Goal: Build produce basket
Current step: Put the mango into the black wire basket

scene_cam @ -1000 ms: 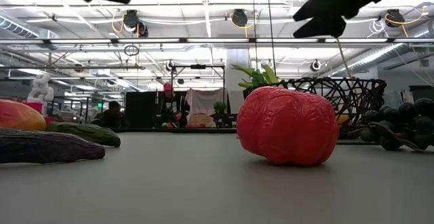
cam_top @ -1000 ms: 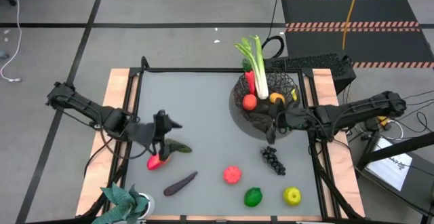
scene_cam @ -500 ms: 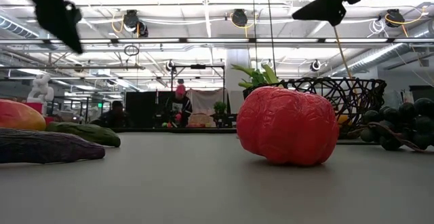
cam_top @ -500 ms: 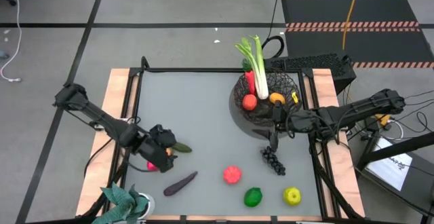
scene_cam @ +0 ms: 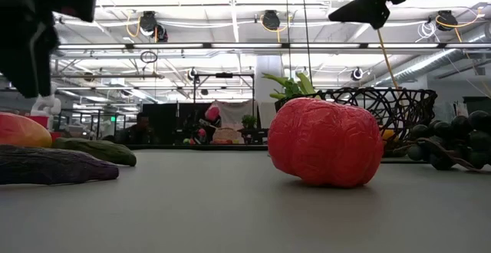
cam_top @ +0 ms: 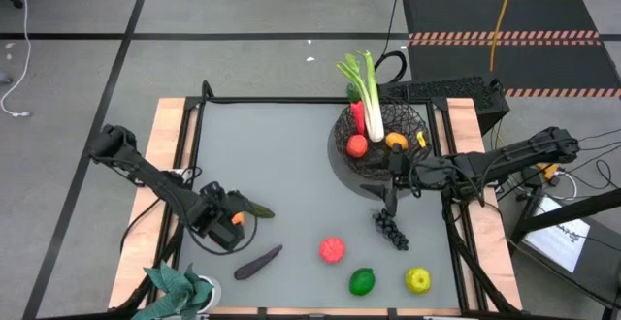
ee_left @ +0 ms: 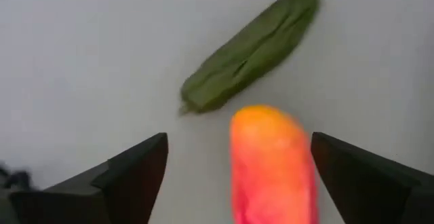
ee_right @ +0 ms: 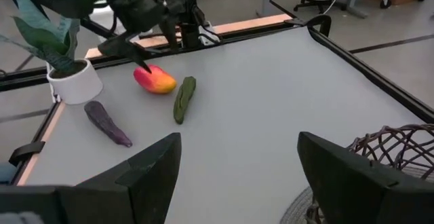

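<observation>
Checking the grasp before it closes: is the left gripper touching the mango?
Apart. The left wrist view shows the left gripper open, table visible between each finger and the mango.

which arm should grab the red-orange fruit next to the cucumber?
Left. Its end effector sits open right over the red-orange mango-shaped toy fruit, fingers on either side, beside the green toy cucumber. The right end effector hangs across the table by the black wire-mesh basket.
</observation>
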You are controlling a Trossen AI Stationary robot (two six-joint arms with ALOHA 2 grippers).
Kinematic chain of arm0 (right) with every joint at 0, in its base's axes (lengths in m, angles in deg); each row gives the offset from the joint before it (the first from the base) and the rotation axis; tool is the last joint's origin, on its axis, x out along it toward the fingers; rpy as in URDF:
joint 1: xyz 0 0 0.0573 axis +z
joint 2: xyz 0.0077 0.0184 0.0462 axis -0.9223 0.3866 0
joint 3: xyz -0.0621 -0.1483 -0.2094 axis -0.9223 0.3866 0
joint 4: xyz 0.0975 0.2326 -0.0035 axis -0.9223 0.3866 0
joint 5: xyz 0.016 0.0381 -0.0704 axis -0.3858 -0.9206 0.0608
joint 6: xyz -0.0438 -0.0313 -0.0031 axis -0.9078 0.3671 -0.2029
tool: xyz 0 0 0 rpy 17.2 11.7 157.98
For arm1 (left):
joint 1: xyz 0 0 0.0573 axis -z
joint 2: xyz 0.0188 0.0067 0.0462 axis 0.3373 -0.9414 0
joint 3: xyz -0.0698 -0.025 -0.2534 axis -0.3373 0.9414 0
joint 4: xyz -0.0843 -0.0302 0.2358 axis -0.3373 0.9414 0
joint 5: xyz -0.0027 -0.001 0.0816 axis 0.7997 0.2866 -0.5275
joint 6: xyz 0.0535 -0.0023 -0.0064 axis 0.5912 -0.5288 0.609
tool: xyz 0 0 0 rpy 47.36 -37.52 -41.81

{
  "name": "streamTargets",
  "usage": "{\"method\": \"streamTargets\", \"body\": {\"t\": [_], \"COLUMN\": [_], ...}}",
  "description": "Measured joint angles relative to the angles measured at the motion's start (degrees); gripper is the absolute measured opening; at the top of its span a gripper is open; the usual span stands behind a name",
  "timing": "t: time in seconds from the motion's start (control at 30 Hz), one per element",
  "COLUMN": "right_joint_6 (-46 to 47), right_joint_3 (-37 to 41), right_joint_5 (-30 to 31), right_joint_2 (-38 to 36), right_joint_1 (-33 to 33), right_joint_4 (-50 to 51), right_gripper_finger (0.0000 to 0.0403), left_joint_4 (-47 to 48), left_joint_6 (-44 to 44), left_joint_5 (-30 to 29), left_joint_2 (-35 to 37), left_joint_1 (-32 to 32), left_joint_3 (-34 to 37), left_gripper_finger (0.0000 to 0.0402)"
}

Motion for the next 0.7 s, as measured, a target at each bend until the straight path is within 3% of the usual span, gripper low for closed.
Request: {"method": "streamTargets", "body": {"t": [0.17,0.7], "right_joint_6": [0.0,-0.1], "right_joint_3": [0.0,0.0], "right_joint_5": [0.0,0.0], "right_joint_2": [0.5,0.4], "right_joint_1": [0.0,1.5], "right_joint_4": [0.1,-0.3], "right_gripper_finger": [0.0288,0.0287], "left_joint_4": [-0.6,0.6], "left_joint_6": [-4.0,-6.0], "left_joint_5": [2.7,2.7], "left_joint_2": [-0.8,-10.0], "left_joint_1": [1.8,3.9], "left_joint_3": [0.0,0.0], "left_gripper_finger": [0.0397,0.0392]}}
